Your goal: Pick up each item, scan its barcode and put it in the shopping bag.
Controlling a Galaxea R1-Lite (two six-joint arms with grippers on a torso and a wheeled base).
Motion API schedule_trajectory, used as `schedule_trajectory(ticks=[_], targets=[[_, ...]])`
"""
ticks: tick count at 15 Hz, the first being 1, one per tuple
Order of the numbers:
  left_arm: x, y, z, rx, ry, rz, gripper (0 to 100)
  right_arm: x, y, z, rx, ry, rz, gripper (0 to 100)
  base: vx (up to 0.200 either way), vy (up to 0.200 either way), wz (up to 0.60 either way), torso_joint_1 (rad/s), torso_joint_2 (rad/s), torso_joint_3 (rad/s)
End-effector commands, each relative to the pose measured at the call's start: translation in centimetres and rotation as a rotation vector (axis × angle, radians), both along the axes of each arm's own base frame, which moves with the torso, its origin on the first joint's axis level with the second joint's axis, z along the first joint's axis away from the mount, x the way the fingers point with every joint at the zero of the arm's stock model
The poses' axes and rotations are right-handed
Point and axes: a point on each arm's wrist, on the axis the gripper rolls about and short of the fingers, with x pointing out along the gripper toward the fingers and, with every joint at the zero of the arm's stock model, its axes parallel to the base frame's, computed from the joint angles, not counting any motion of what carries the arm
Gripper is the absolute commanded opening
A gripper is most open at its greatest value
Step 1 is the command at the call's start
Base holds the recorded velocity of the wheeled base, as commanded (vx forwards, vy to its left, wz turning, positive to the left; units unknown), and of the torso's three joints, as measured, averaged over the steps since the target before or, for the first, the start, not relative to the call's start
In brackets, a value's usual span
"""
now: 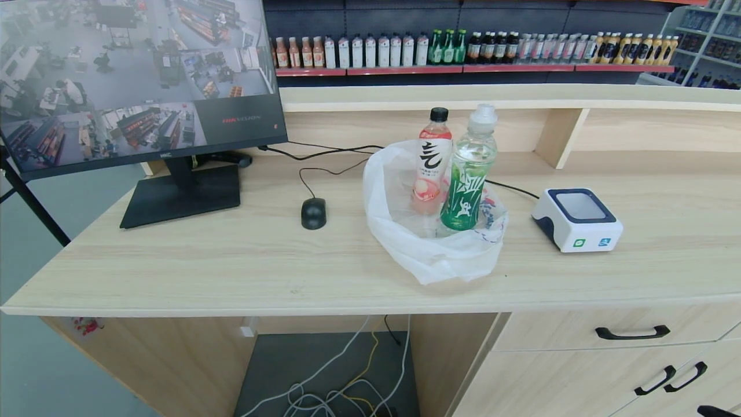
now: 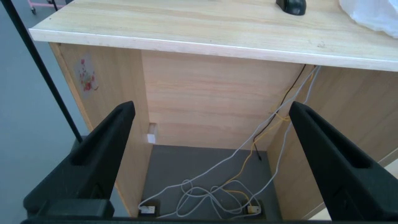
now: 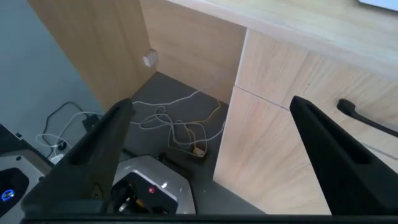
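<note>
The bag point(image 1: 405, 243), white and thin, sits open on the worktop point(image 1: 231, 260). Two bottles stand upright inside the bag, touching each other. The pink bottle point(image 1: 433, 156) with a black cap is at the bag's far side. The green bottle point(image 1: 469, 185) with a clear cap is just to its right and nearer the bag's front. The scanner point(image 1: 576, 219) lies on the worktop near the bag's right side, apart from it, with its window facing up. The mouse point(image 1: 313, 213) lies near the bag's left side, and the monitor point(image 1: 133, 75) stands farther left of the bag and behind the mouse.

The left end effector point(image 2: 211, 109) is spread wide and holds nothing. It sits lower than the bag, in front of the worktop's edge, facing the open space where cables point(image 2: 211, 193) lie on the floor. The right end effector point(image 3: 211, 102) is also spread wide and empty. It too sits lower than the bag, facing the cabinet front beside the drawers point(image 3: 367, 118).
</note>
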Motion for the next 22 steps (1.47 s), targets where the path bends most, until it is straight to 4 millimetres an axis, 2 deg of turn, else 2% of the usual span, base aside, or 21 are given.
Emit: schedule_trajectory(ticks=[1, 2, 9, 11, 13, 15, 16, 19, 22], targets=[[0.0, 0.0, 0.0, 0.000, 0.000, 0.001, 100, -1.7, -0.6, -0.9, 0.013, -0.048, -0.014, 100, 0.000, 0.000, 0.00, 0.000, 0.00, 0.000], [0.0, 0.0, 0.0, 0.000, 0.000, 0.001, 100, -2.9, -1.0, -2.0, 0.023, -0.053, -0.043, 100, 0.000, 0.000, 0.00, 0.000, 0.00, 0.000], [0.0, 0.0, 0.0, 0.000, -0.003, 0.001, 100, -3.6, -0.5, -2.1, 0.021, -0.139, -0.390, 100, 0.000, 0.000, 0.00, 0.000, 0.00, 0.000], [0.0, 0.0, 0.0, -0.006, -0.002, 0.001, 100, -4.2, -0.6, -2.3, -0.012, -0.251, -0.318, 100, 0.000, 0.000, 0.00, 0.000, 0.00, 0.000], [0.0, 0.0, 0.0, -0.008, -0.003, 0.001, 100, -4.2, -0.6, -1.8, -0.005, -0.306, -0.323, 100, 0.000, 0.000, 0.00, 0.000, 0.00, 0.000], [0.0, 0.0, 0.0, -0.008, -0.002, 0.001, 100, -4.1, -0.7, -2.2, -0.012, -0.266, -0.340, 100, 0.000, 0.000, 0.00, 0.000, 0.00, 0.000], [0.0, 0.0, 0.0, -0.008, -0.003, 0.001, 100, -4.1, -0.8, -2.3, -0.007, -0.254, -0.405, 100, 0.000, 0.000, 0.00, 0.000, 0.00, 0.000], [0.0, 0.0, 0.0, -0.009, -0.002, 0.001, 100, -4.1, -1.0, -2.7, 0.079, -0.181, -0.496, 100, 0.000, 0.000, 0.00, 0.000, 0.00, 0.000], [0.0, 0.0, 0.0, -0.009, -0.002, 0.001, 100, -4.1, -1.0, -2.7, 0.108, -0.173, -0.506, 100, 0.000, 0.000, 0.00, 0.000, 0.00, 0.000]])
